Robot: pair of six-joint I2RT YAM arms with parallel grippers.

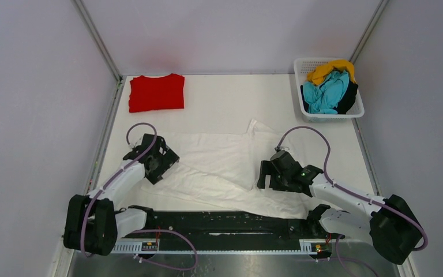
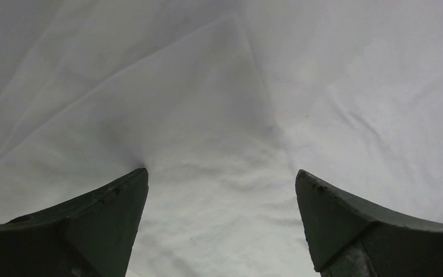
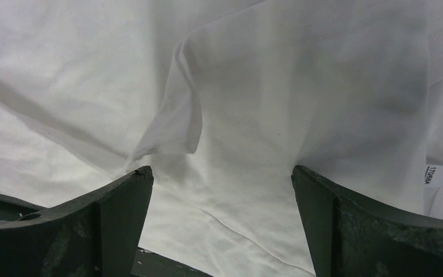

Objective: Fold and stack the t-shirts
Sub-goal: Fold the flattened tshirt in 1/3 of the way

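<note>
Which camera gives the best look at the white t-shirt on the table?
The top external view: it shows almost the whole white t-shirt laid out on the table. Each wrist view shows only a wrinkled close-up patch between open fingers.

A white table [image 1: 225, 98] fills the floor of a booth closed in on three sides by plain, pale grey-lilac panels: a back wall [image 1: 236, 29], a left wall [image 1: 29, 115] and a right wall [image 1: 427, 86]. Slim metal posts [image 1: 98, 40] run up the two far corners where the panels meet. The light is soft and even with only faint shadows, and along the table's near edge lies a black strip [image 1: 231, 222] with a dull grey metal surface [image 1: 236, 266] below it.
</note>
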